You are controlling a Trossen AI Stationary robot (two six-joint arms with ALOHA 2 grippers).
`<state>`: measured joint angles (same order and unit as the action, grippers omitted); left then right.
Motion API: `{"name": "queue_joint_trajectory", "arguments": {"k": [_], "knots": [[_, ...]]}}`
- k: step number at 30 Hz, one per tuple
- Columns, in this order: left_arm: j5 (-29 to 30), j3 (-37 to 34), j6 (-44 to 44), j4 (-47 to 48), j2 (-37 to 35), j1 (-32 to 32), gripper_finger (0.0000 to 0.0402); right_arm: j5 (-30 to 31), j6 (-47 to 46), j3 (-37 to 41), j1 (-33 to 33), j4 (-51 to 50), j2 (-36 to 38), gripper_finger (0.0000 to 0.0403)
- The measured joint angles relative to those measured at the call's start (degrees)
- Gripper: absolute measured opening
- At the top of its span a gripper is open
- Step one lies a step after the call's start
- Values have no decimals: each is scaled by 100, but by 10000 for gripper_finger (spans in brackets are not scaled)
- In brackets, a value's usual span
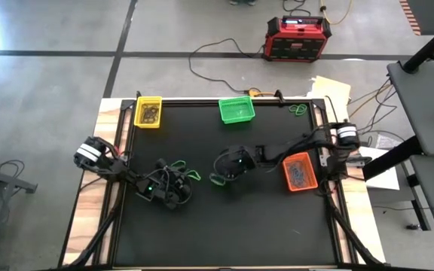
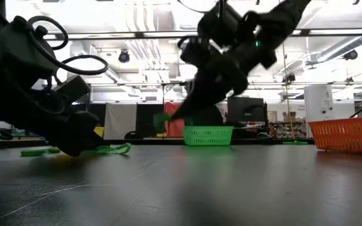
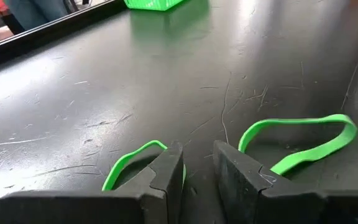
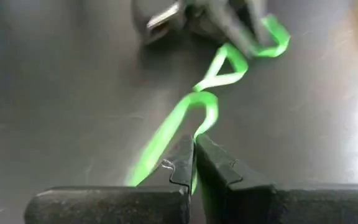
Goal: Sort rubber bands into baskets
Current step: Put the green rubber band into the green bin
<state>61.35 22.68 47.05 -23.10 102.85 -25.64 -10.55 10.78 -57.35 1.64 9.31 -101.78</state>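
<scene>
My right gripper (image 1: 221, 175) (image 4: 194, 146) is shut on a green rubber band (image 4: 185, 118) near the table's middle, raised above the table in the low view (image 2: 180, 113). My left gripper (image 1: 173, 184) (image 3: 197, 162) is down at the table left of it, its fingers a narrow gap apart. One green band (image 3: 132, 165) lies flat at one of its fingertips and another (image 3: 303, 140) lies beside the other. The yellow basket (image 1: 148, 112) and green basket (image 1: 236, 110) stand at the far edge. The orange basket (image 1: 300, 172) stands at the right. My right gripper pinches the green band between its two fingers, at a stretch of the loop (image 4: 197, 134) right by the fingertips. The rest of the loop (image 4: 207, 102) arches ahead of the fingers in an open bend and comes back beside the left finger. The band (image 2: 162, 117) shows clear of the table. My left gripper has one fingertip (image 3: 169, 165) over the edge of a flat band; whether it touches it, I cannot tell.
Another green band (image 1: 298, 110) lies at the table's far edge, right of the green basket. The yellow and orange baskets hold dark bands. A red and black box (image 1: 296, 38) stands on the floor beyond the table.
</scene>
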Motion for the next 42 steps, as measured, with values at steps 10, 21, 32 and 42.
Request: {"name": "queue_joint_trajectory", "arguments": {"k": [10,21,32,42], "knots": [[-33,-39,9,19,9,-1,77,856,518,-14,997,-855,1077,9],[-36,-39,-53,-9,9,-1,77,1718,543,-540,2820,-1035,876,9],[-107,2,-1,-285,-121,-5,77,1614,786,-1963,3423,-2572,-378,9],[-80,28,-395,-305,-562,-5,78,1309,564,-2235,3391,-3010,-563,9]]}}
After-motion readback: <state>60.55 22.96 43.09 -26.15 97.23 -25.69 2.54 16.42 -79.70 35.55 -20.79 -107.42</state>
